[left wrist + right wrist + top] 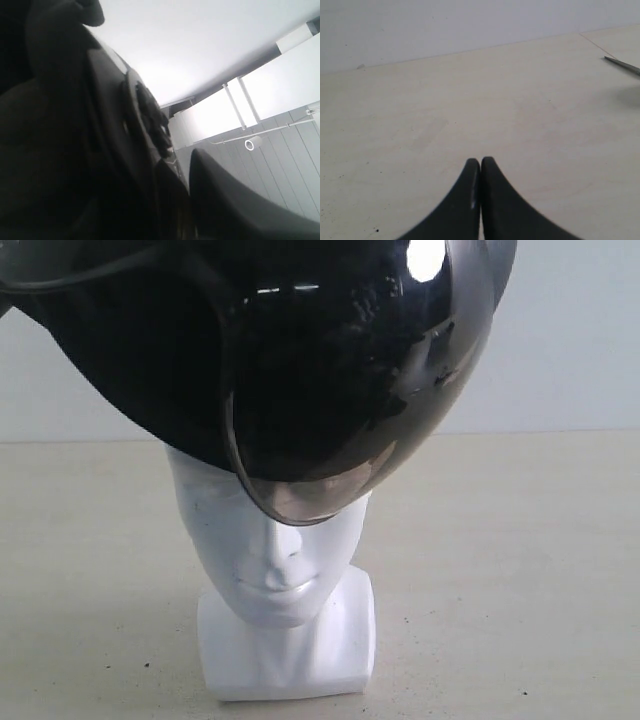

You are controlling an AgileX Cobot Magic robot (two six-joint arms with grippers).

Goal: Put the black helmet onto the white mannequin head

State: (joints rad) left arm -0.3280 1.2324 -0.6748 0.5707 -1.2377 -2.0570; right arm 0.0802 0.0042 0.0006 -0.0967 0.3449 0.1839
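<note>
The helmet (300, 350) fills the top of the exterior view, nearest the camera. It hangs over the head (285, 560) and hides the crown, brow and eyes. Its visor (310, 495) dips to about the bridge of the nose. The shell looks tilted and turned a little toward the view's right, not square with the face. I cannot tell whether the lining touches the crown or hovers just above it.

The left wrist view shows only dark curved shapes against a ceiling. I judge that arm carries the helmet, but I cannot tell whether its pincer is apart or clamped. The right gripper (480, 167) has its fingers pressed together on nothing, low over the bare table (420, 110).

The step in hand is seating the helmet. To do it well:
- Level the shell and swing the visor to face front.
- Come straight down so the lining centres on the crown.
- Go slowly, since a sideways push on that narrow base could tip the head.
- Let go only once the helmet rests evenly.
</note>
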